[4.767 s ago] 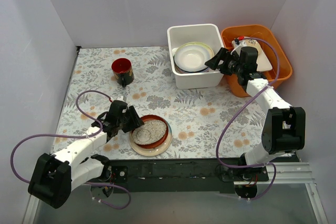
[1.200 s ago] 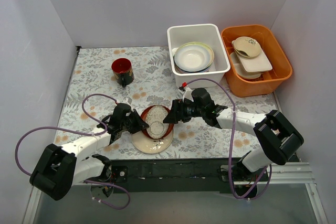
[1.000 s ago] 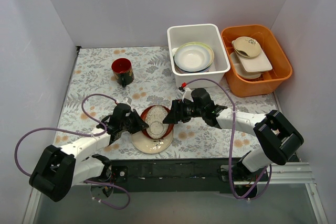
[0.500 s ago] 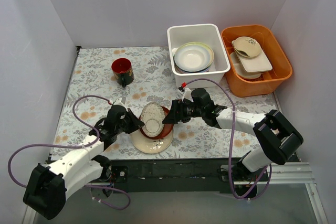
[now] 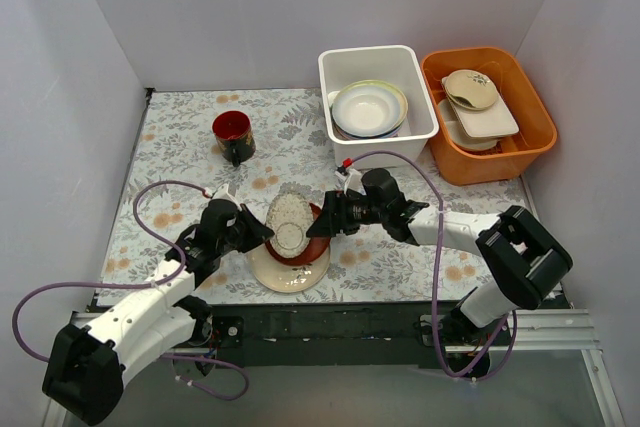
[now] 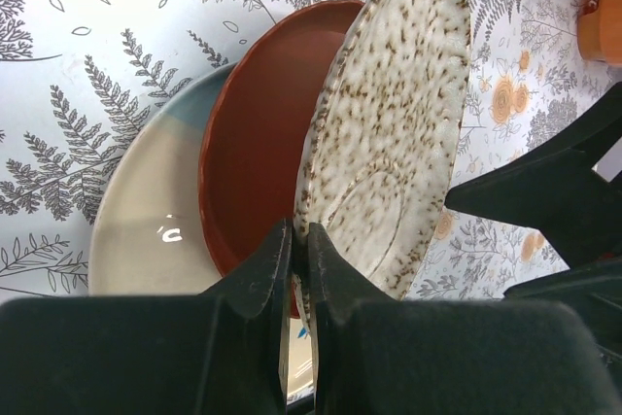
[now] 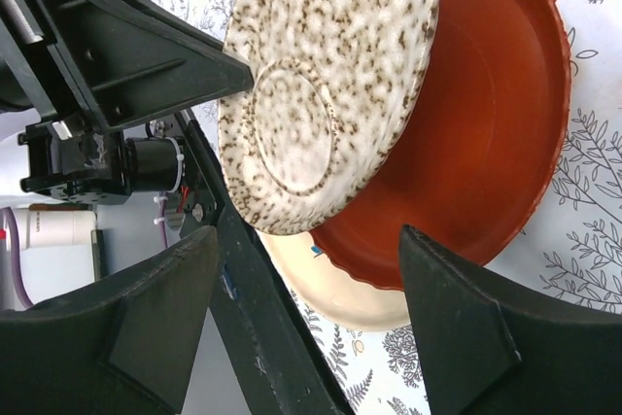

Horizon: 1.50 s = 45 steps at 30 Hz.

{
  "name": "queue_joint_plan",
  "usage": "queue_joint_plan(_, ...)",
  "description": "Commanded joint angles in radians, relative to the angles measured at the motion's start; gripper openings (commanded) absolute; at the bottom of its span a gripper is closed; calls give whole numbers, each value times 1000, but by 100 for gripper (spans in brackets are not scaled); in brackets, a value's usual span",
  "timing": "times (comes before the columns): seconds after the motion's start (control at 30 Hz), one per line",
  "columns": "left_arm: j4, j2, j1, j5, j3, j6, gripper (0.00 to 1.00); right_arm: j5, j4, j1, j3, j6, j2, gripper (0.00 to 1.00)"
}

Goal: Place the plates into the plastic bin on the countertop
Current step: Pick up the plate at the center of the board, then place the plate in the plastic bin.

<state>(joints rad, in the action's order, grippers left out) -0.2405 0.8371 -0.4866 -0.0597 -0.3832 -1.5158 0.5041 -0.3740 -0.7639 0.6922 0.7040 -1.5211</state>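
while left claw (image 6: 299, 236) pinches the speckled dish (image 6: 389, 133) (tilted up), right claw (image 7: 309, 240) reaches low, spread

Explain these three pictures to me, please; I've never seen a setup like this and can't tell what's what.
Two robot arms are bolted at the near edge of a patterned countertop. One picture looks down from above. The other two come from a camera on each wrist. On the surface stand a dark-red cup, a white plastic bin already holding plates, an orange tub with other dishes, and a small stack near the arms. The left gripper is shut on the rim of a speckled dish, tipping it up beside a red-brown plate. A cream-and-blue plate lies underneath. The right gripper is open, facing that dish and gripping nothing.
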Motion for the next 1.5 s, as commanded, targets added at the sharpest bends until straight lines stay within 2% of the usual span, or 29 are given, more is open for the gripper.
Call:
queue_joint_plan(0.0,50,-39,-1,-17,-49,-12,0,22,-63,-9,18,12,-14,82)
queue_joint_plan(0.23,107,-52,-1,-80,-40,-4,0,31,-88,-15,17,28,-30,82)
queue_joint_plan(0.5,204,-10,-1,-230,-29,26,0,54,-161,-17,-11,75,-51,80)
queue_joint_plan(0.6,219,3,-1,-253,-26,31,0,53,-177,-17,-19,89,-47,77)
queue_joint_plan(0.7,227,-3,-1,-255,-17,31,0,51,-180,-17,-20,92,-45,70)
queue_joint_plan(0.8,230,-9,-1,-256,-17,34,0,56,-192,-17,-22,97,-48,54)
queue_joint_plan(0.83,228,-9,-1,-258,-16,32,0,66,-201,-18,-23,103,-50,37)
queue_joint_plan(0.9,228,-7,-1,-261,-16,34,0,79,-233,-17,-26,120,-62,10)
queue_joint_plan(0.93,228,-7,-1,-261,-13,34,0,83,-236,-17,-28,121,-65,2)
queue_joint_plan(1.27,228,-10,-1,-255,-5,37,0,82,-241,-18,-33,124,-62,1)
queue_joint_plan(1.33,228,-9,-1,-256,-3,40,5,82,-240,-17,-33,124,-62,1)
queue_joint_plan(1.37,230,-9,-1,-256,-2,43,14,82,-240,-17,-33,124,-62,1)
queue_joint_plan(1.47,230,-12,-1,-258,1,46,26,82,-240,-17,-33,124,-60,1)
